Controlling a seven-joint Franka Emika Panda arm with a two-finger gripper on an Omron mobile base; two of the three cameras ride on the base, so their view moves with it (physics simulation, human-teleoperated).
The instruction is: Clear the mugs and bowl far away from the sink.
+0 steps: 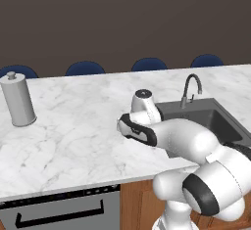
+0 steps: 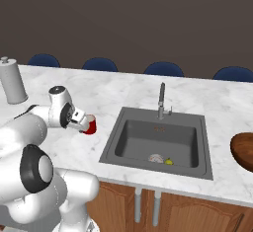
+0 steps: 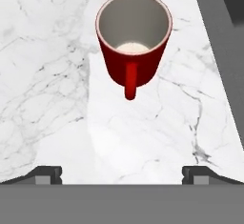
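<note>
- Right base view: marble counter (image 2: 123, 90) runs across, with the sink (image 2: 157, 142) sunk in around 4 o'clock of centre.
- wooden bowl (image 2: 243, 149) pokes in at 3 o'clock, well apart from the sink.
- gripper (image 3: 122, 174) is spread wide, holding nothing.
- red mug (image 3: 133, 44) stands upright on the counter at 12 o'clock in the hand view, handle pointing back at the fingertips, just beside the sink's rim.

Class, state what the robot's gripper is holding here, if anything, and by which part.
Nothing is held. The open gripper hovers beside the bright red mug, apart from it, with the mug's handle facing it.
</note>
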